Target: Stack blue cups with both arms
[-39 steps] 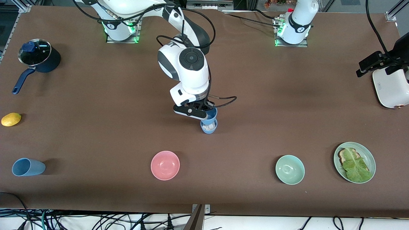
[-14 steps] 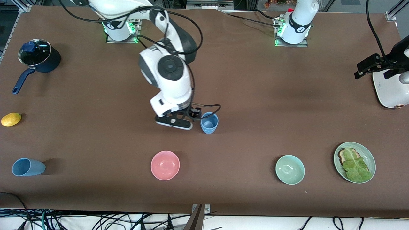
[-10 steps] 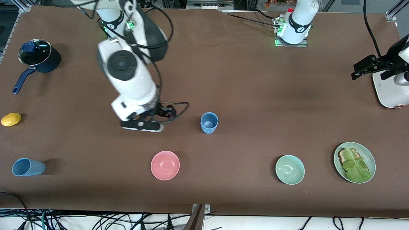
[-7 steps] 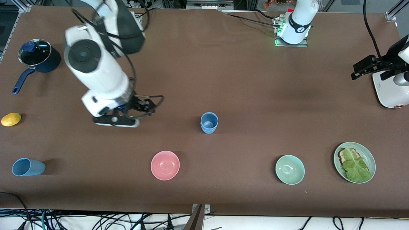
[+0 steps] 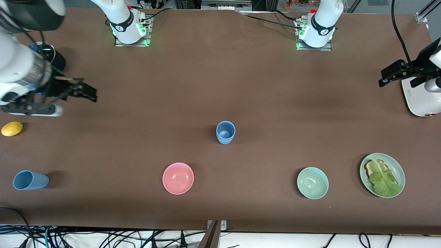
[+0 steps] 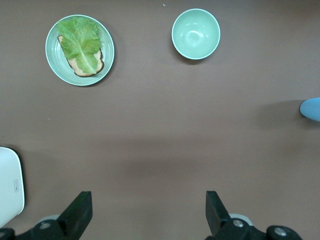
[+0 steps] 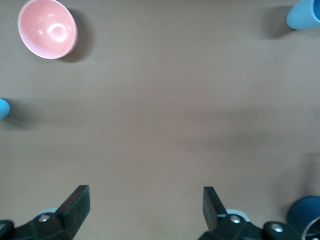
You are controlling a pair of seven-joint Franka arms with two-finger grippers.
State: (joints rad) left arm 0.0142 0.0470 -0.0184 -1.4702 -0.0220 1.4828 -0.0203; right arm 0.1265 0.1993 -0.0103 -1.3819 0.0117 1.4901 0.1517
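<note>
Near the middle of the table [image 5: 262,82], the stacked blue cups [image 5: 225,132] stand upright, one nested inside the other, with nothing touching them. Another blue cup [image 5: 30,180] lies on its side at the right arm's end of the table, close to the front camera's edge, well apart from the stack.

Up at that same end, the right gripper [image 5: 90,94] hangs in the air over bare table between the dark pot [image 5: 51,57] and the lemon [image 5: 12,128]. Its fingers are spread wide and hold nothing; the right wrist view shows both fingertips [image 7: 77,200] far apart over bare brown surface, with the pink bowl [image 7: 47,29] and the fallen cup [image 7: 304,14] at the edges of that picture.

The left gripper [image 6: 147,210] waits at the left arm's end of the table, up in the air above the white appliance [image 5: 422,96]. Its fingers are also wide apart and empty, as the left wrist view shows.

Closer to the front camera than the stack sits the pink bowl [image 5: 178,178], toward the right arm's end. The green bowl [image 5: 312,183] sits toward the left arm's end, and just beside it the green plate [image 5: 397,167] carries a slice of bread [image 5: 370,166] under a lettuce leaf [image 5: 384,179].
</note>
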